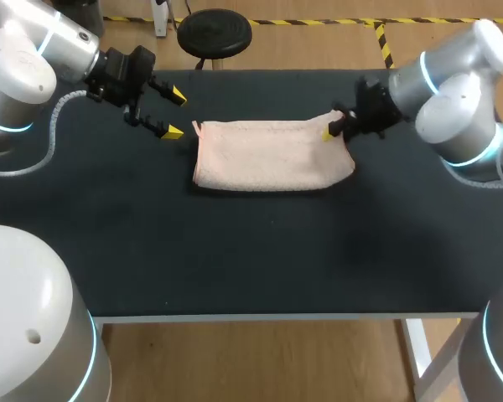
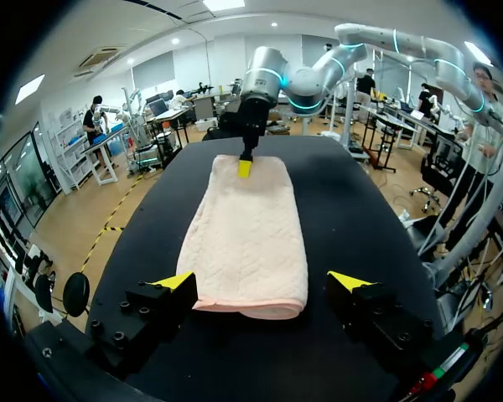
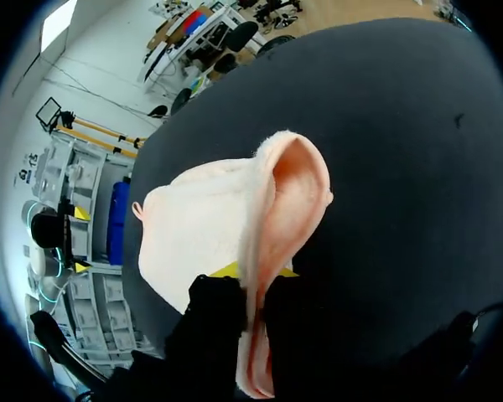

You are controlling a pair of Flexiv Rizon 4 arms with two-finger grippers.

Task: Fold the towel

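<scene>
- A pink towel (image 1: pixel 272 155) lies folded into a long band on the black table (image 1: pixel 235 260), nearer the far edge than the near one and roughly midway between the table's left and right edges.
- The left gripper (image 1: pixel 176 113) hangs just off the towel's left end, its yellow-tipped fingers spread wide and touching nothing.
- Seen from the left wrist, the rounded, doubled end of the towel (image 2: pixel 247 234) sits ahead of the left gripper (image 2: pixel 262 280), level with the gap between its two tips.
- At the towel's opposite end, the right gripper (image 1: pixel 339 126) is clamped on the towel's far right corner, with one yellow tip showing against the cloth.
- From the left wrist, the right gripper (image 2: pixel 245 167) stands on the towel's farther end.
- From the right wrist, an edge of the towel (image 3: pixel 210 234) rises in a curled ridge, pinched between the dark fingers of the right gripper (image 3: pixel 253 293), while the rest lies flat on the table beyond.
</scene>
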